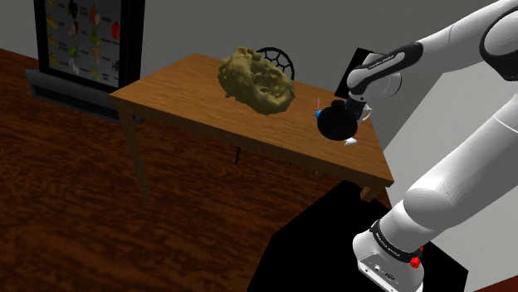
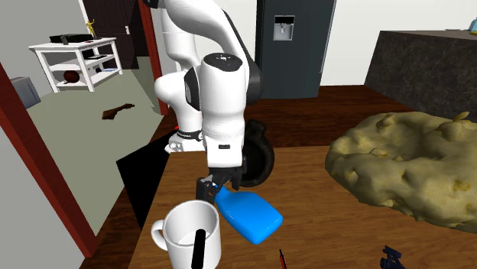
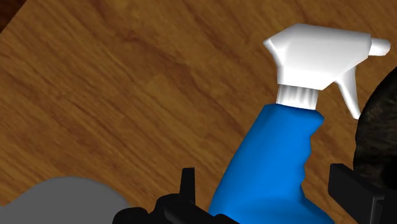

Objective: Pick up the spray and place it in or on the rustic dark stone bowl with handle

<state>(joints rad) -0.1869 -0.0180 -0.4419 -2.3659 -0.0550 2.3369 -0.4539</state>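
The spray [image 3: 273, 159] is a blue bottle with a white trigger head [image 3: 318, 54], lying on the brown wooden table [image 3: 95, 95]. My gripper [image 3: 261, 173] is open over the bottle's body, one black finger on each side, with a strip of wood showing between each finger and the bottle. In the second exterior view the gripper [image 2: 214, 186] sits at the upper end of the spray [image 2: 248, 215]. The dark stone bowl [image 2: 260, 157] stands just behind the hand, beside the spray's head [image 1: 350, 143]. In the shoulder view the bowl [image 1: 336, 123] hides most of the bottle under the gripper [image 1: 357, 109].
A white mug [image 2: 191, 233] stands close beside the bottle near the table's edge. A big lumpy tan mass [image 1: 257, 79] takes up the middle of the table. A small red stick [image 2: 283, 260] and a small blue item [image 2: 391, 260] lie nearby.
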